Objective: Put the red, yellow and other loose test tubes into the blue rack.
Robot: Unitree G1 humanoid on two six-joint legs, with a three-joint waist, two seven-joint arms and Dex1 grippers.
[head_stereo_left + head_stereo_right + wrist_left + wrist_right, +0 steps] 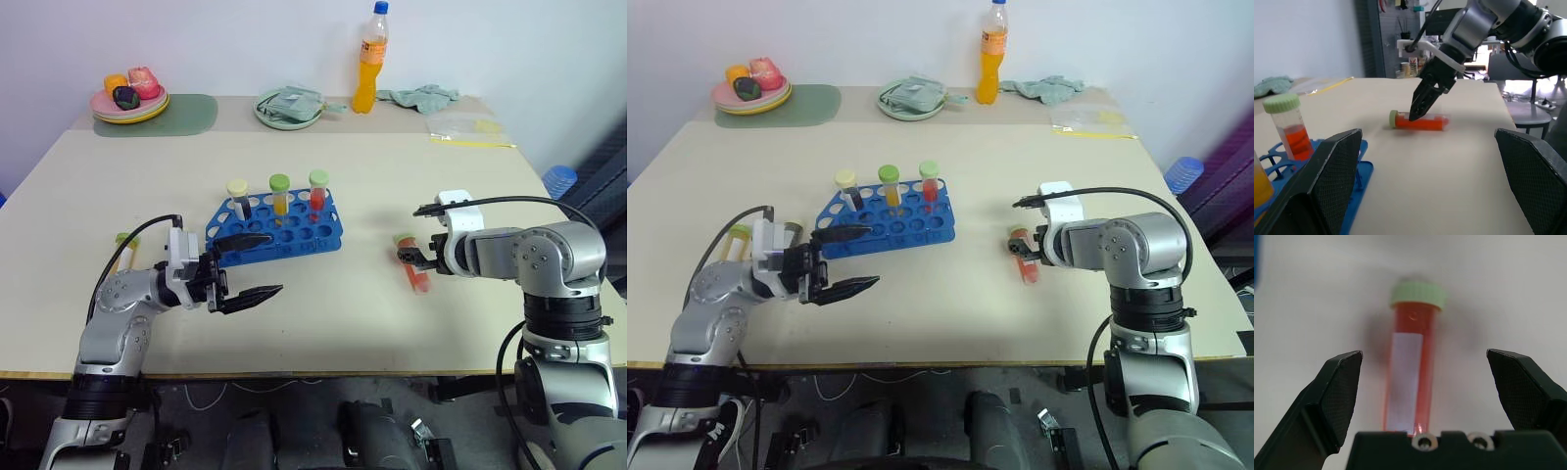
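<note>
Blue rack holds three capped tubes (one red tube remains loose) between the wide-open right gripper.

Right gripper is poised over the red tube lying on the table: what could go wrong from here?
1. The round red-liquid test tube with the green cap lies flat between the open right gripper; closing off-centre could roll it away.
2. The bright blue plastic rack already holds three upright tubes, so inserting another might knock one.
3. The open left gripper hovers beside the rack and could nudge it.
</note>
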